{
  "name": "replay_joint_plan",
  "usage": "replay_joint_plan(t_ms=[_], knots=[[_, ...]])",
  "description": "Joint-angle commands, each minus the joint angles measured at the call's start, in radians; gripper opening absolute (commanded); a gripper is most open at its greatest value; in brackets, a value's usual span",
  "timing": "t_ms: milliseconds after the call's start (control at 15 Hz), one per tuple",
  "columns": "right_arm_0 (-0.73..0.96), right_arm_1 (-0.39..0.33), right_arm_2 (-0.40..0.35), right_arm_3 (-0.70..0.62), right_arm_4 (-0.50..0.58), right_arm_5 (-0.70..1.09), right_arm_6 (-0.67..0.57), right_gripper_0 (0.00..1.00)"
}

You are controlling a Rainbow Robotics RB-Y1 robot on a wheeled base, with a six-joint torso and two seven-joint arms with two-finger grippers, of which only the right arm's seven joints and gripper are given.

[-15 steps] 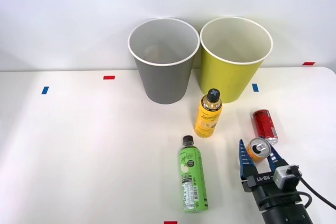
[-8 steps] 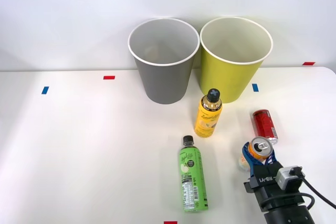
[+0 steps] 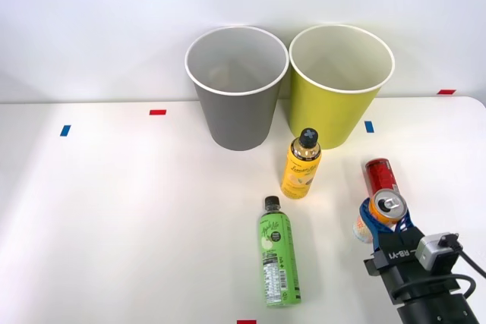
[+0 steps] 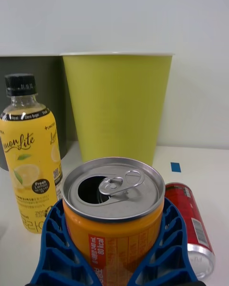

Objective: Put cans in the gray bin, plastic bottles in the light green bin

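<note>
Cans first: your gray bin (image 3: 237, 89) at left and light green bin (image 3: 341, 85) beside it show pale insides with nothing visible. Right gripper (image 3: 386, 221) pinches the orange can (image 3: 387, 208), opened top up, red can (image 3: 380, 175) lying beside it.

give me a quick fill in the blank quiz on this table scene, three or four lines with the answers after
1. The right gripper with blue ribbed fingers is shut on the ____ and white metal can.
2. The red metal can is ____ on its side on the white table.
3. The yellow-labelled plastic bottle stands upright in front of the ____ bin.
4. The green-labelled plastic bottle has a ____ cap.

Answers: orange; lying; light green; black
</note>
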Motion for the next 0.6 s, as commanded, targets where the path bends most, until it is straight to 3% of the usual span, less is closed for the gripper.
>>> replay_joint_plan(t_ms=[67, 267, 600], knots=[[0.022, -0.032, -0.025, -0.136, -0.012, 0.124, -0.059, 0.0], [-0.047, -0.046, -0.051, -0.149, -0.006, 0.128, -0.186, 0.0], [-0.155, -0.053, -0.073, -0.232, 0.002, 0.202, -0.268, 0.0]])
